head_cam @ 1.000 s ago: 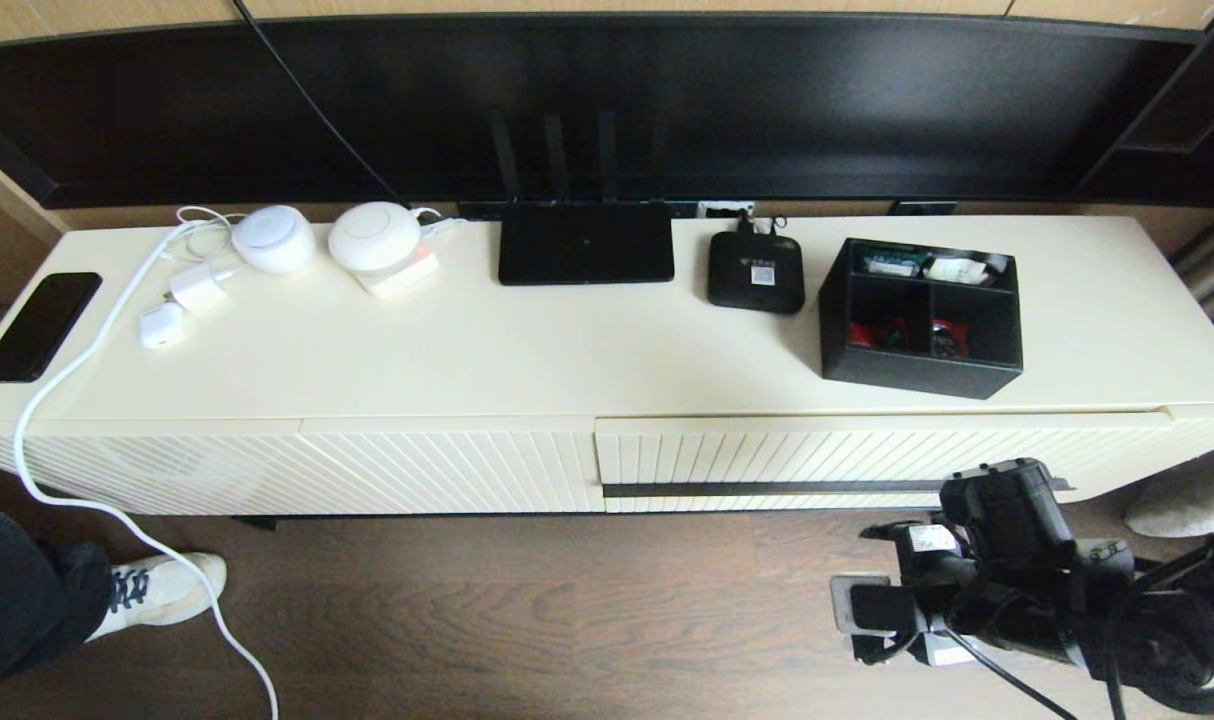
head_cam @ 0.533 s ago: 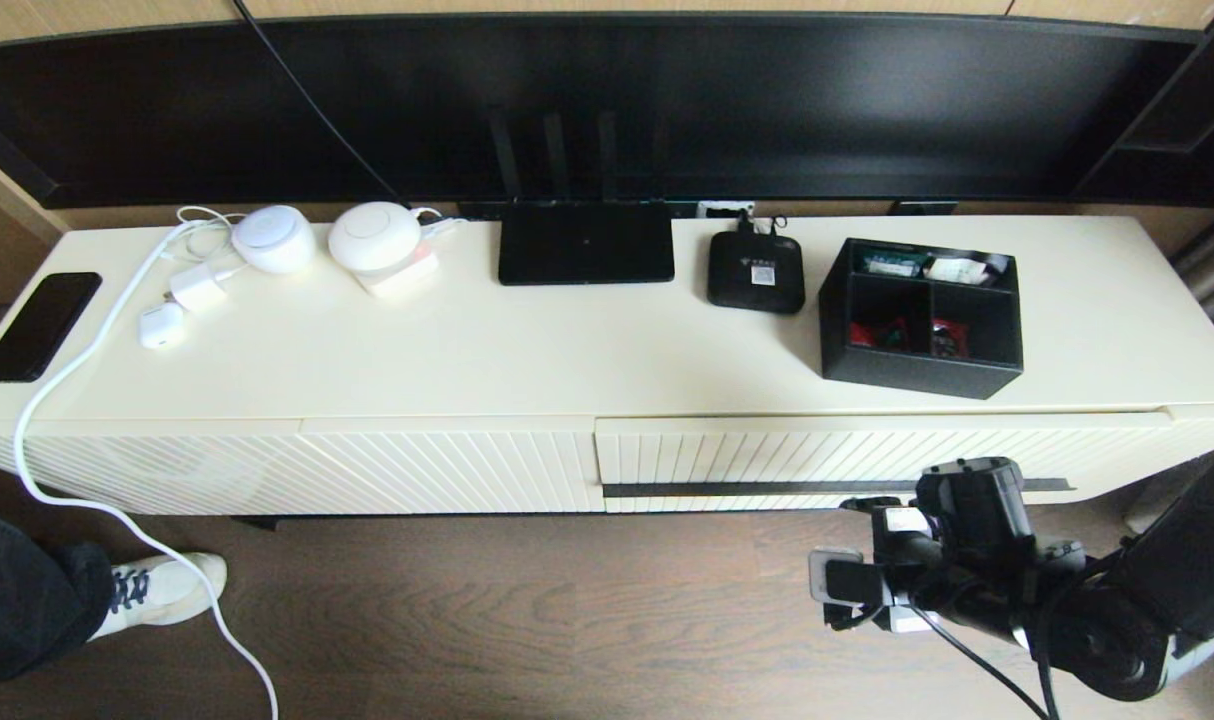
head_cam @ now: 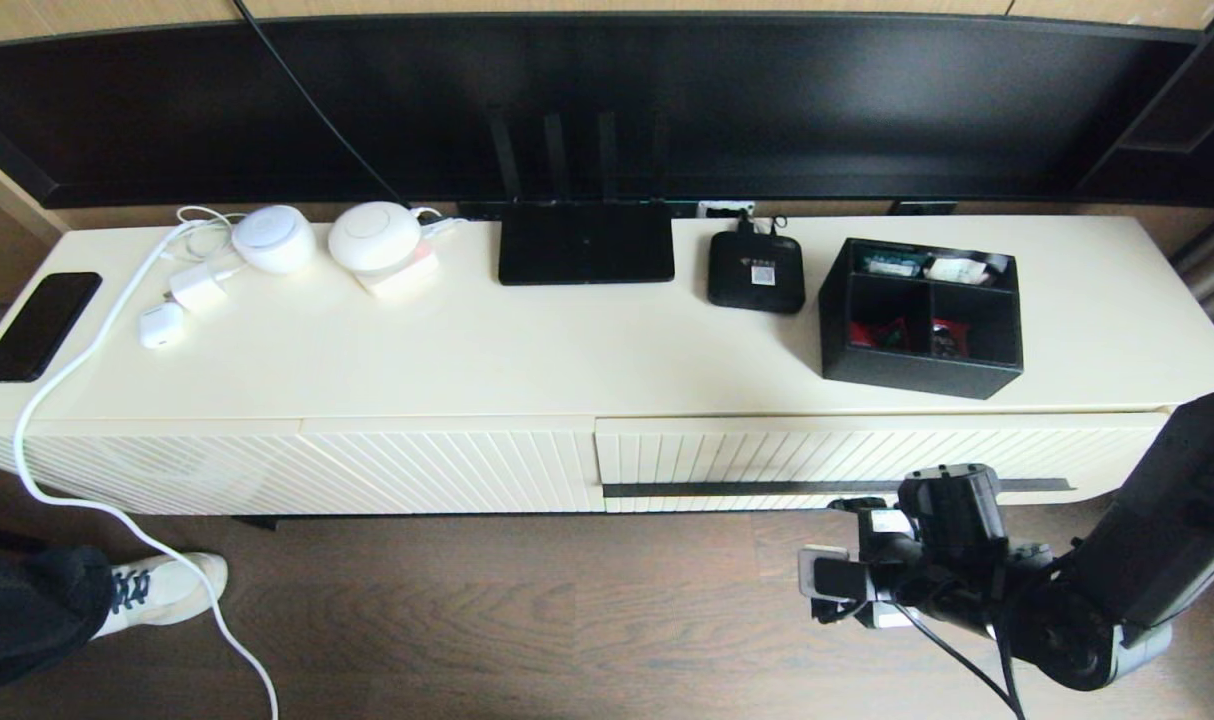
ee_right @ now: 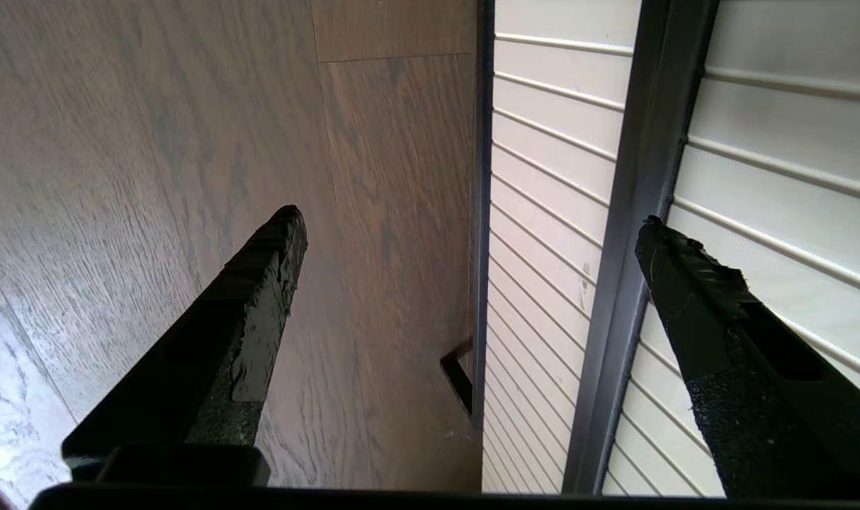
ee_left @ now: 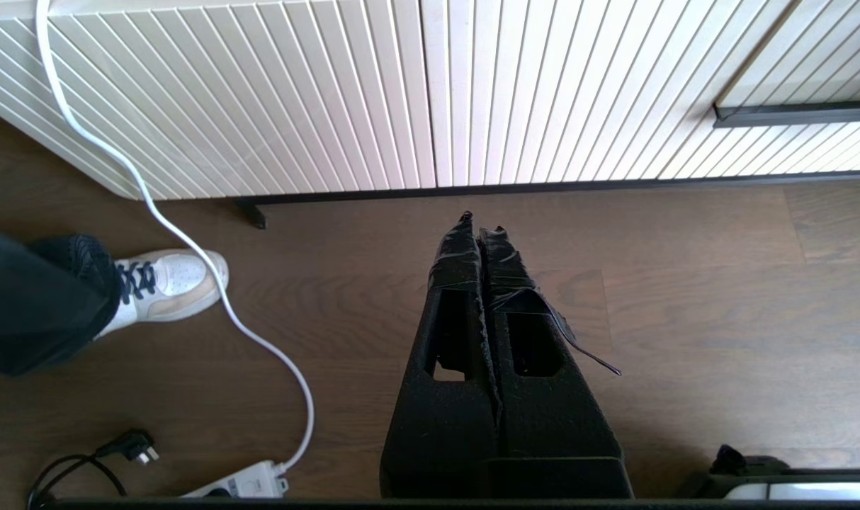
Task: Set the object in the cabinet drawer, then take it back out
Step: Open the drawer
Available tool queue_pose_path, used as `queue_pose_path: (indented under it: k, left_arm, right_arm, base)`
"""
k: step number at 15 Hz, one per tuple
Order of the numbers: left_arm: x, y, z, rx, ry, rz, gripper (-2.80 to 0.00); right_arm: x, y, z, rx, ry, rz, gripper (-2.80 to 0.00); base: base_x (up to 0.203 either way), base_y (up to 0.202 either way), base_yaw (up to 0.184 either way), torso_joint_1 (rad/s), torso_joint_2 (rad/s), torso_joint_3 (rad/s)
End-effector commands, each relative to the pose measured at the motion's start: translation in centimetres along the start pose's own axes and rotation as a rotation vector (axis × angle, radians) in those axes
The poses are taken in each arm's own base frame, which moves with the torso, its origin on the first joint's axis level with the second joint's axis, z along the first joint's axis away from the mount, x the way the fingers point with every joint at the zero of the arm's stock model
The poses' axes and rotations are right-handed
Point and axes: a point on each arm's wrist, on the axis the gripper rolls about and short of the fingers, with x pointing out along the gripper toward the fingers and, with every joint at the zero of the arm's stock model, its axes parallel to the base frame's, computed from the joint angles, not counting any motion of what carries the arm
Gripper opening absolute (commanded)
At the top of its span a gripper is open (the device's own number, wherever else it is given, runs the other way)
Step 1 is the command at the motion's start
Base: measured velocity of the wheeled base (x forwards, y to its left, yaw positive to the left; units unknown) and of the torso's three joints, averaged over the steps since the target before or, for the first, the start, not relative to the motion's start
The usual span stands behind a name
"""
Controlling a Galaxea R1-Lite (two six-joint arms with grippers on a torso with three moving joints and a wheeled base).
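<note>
The black organizer box (head_cam: 922,315) stands on the cabinet top at the right, with red and white items in its compartments. Below it the cream ribbed drawer (head_cam: 847,452) is shut, and its dark handle strip (head_cam: 727,489) runs along the front. My right gripper (head_cam: 835,556) hangs low in front of the drawer's right half, open and empty. In the right wrist view the right gripper (ee_right: 469,227) has one finger over the floor and the other finger (ee_right: 692,283) beside the handle strip (ee_right: 635,283). My left gripper (ee_left: 479,227) is shut on nothing, parked above the floor.
On the cabinet top sit a set-top box (head_cam: 755,272), a flat router (head_cam: 585,243), two white round devices (head_cam: 374,236), chargers and a phone (head_cam: 39,325). A white cable (head_cam: 77,400) hangs to the floor. A person's shoe (head_cam: 162,590) stands at the left.
My right arm has swung in from the right, carrying the open gripper leftward along the drawer front. The person's foot at lower left has stayed in place.
</note>
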Motion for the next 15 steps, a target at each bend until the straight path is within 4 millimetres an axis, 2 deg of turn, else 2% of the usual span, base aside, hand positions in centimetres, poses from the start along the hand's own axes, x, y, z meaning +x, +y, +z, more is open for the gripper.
queue_pose_path:
  k: [1,10,13,15]
  left_arm:
    - [0.0,0.0,0.0,0.000,0.002,0.000,-2.80]
    - [0.0,0.0,0.0,0.000,0.002,0.000,-2.80]
    - [0.0,0.0,0.0,0.000,0.002,0.000,-2.80]
    - [0.0,0.0,0.0,0.000,0.001,0.000,-2.80]
  right_arm:
    - [1.0,0.2,-0.3,-0.004,-0.002,0.006,0.00]
    - [2.8,-1.4,-0.5,0.001,-0.042,-0.071,0.00]
    - [3.2,-1.5,-0.8,-0.021,-0.057,-0.079,0.00]
    - [3.5,-0.9,-1.1,-0.024,-0.049,-0.058,0.00]
  base:
    - [0.000,0.000,0.000,0.000,0.00,0.000]
    - [0.000,0.000,0.000,0.000,0.00,0.000]
    - [0.000,0.000,0.000,0.000,0.00,0.000]
    - [0.000,0.000,0.000,0.000,0.00,0.000]
